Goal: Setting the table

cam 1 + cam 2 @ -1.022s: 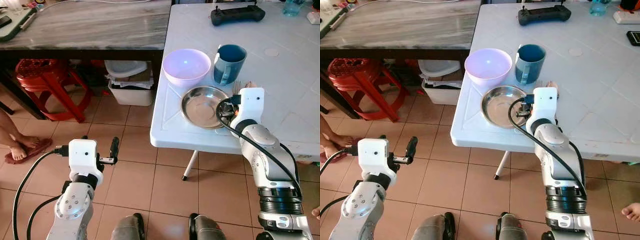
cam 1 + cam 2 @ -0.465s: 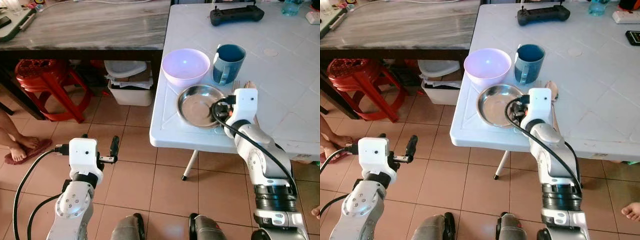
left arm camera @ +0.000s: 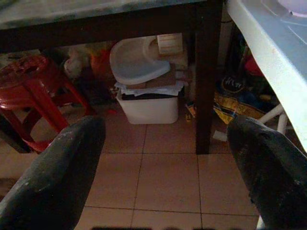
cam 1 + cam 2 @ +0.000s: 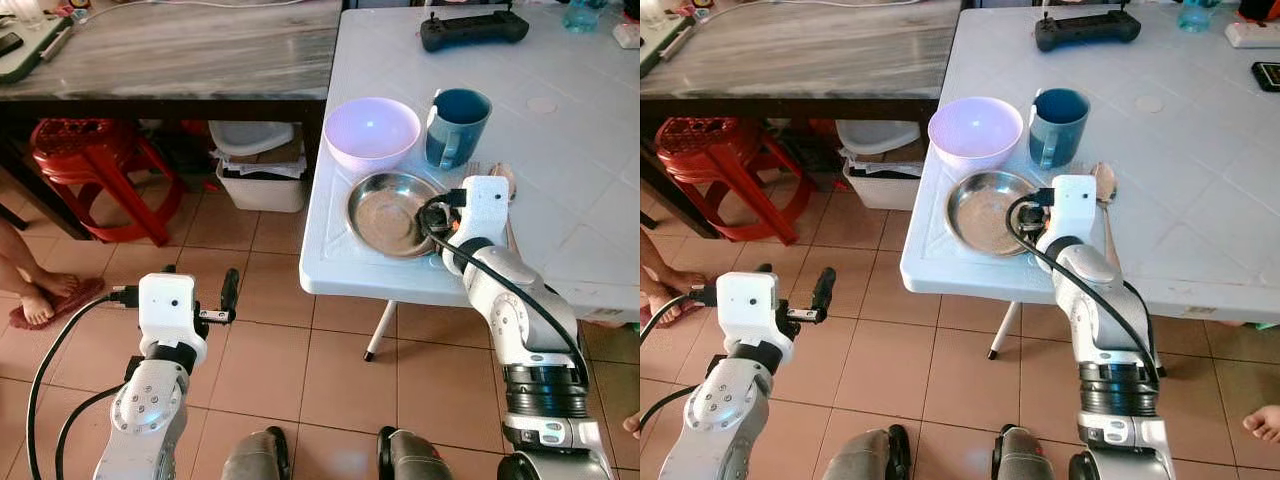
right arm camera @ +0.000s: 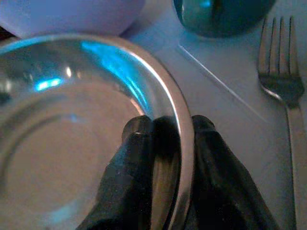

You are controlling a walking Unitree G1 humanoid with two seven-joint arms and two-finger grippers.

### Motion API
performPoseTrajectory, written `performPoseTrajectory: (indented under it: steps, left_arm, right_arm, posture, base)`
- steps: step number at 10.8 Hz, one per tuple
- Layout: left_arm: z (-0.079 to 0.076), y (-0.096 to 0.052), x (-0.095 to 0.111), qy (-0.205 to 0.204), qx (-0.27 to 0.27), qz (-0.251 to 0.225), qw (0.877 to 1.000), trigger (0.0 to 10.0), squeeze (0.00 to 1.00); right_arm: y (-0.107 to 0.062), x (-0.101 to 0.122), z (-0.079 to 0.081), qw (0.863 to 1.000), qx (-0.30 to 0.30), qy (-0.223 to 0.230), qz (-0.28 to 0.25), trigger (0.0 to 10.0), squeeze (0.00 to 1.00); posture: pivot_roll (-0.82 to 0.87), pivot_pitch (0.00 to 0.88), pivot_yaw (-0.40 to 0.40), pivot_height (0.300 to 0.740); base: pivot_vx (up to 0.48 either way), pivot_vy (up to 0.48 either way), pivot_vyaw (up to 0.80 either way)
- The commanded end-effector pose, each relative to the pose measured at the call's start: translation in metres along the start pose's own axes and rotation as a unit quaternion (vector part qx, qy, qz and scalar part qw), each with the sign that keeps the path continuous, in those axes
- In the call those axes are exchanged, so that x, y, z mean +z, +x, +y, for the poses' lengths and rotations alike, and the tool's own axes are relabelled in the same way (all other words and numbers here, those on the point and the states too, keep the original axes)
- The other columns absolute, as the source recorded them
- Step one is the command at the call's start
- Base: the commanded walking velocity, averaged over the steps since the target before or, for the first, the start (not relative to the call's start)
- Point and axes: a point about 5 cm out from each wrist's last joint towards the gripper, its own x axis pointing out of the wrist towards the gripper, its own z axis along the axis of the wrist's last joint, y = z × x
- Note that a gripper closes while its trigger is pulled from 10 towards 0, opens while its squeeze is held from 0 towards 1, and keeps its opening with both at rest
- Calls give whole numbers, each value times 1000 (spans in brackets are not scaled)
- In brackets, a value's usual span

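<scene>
A tiled floor [image 4: 290,350] runs under two tables: a grey marbled one [image 4: 180,50] and, beside it, the white plastic table [image 4: 600,180] I am working at.

My own wrist housing hides the near right part of the steel plate [image 4: 385,210] from the head camera, and a black cable loops across it. From my right wrist I see the plate only in part, its left side cut off. A spoon [image 4: 1103,178] lies beyond my wrist; its bowl shows past the housing, and I can trace its handle.

The plate sits near the table's front edge, just in front of the lilac bowl [image 4: 371,132]. The teal mug [image 4: 458,127] stands beside the bowl, behind and to the right of the plate. A fork [image 5: 283,81] lies on the table to the right of the plate, apart from its rim, its long axis running away from the table's front edge with the tines pointing toward the mug. A black controller [image 4: 474,28] rests far back on the table.

My right gripper [image 5: 165,127] is clamped on the plate's rim, one finger inside the dish and one outside. My left gripper [image 3: 163,158] hangs over the floor left of the white table, fingers spread wide, facing a red stool [image 3: 33,91] and a white bin [image 3: 148,103] under the grey table. A person's bare feet [image 4: 40,295] rest on the floor at the left.
</scene>
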Motion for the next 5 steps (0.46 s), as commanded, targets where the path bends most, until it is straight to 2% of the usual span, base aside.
performPoseTrajectory:
  steps: [1, 3, 4, 5]
  left_arm:
    - [2, -2, -5, 7, 4, 10, 1000, 10000, 0]
    - [2, -2, -5, 8, 5, 10, 1000, 10000, 0]
    - [6, 0, -4, 21, 12, 1, 1000, 10000, 0]
    - [11, 3, -6, 17, 30, 9, 999, 10000, 0]
  right_arm:
    - [1, -13, 0, 999, -1, 4, 34, 0, 0]
    - [1, -17, -1, 999, -3, 4, 40, 0, 0]
    - [2, -16, 1, 999, 2, 14, 35, 0, 0]
    - [3, -13, 7, 999, 23, 25, 23, 0, 0]
  posture:
    - [59, 172, 92, 740]
    - [59, 170, 88, 740]
    - [62, 161, 78, 740]
    - [62, 148, 70, 740]
  base:
    - [0, 0, 0]
    - [0, 0, 0]
    - [0, 0, 0]
    - [0, 0, 0]
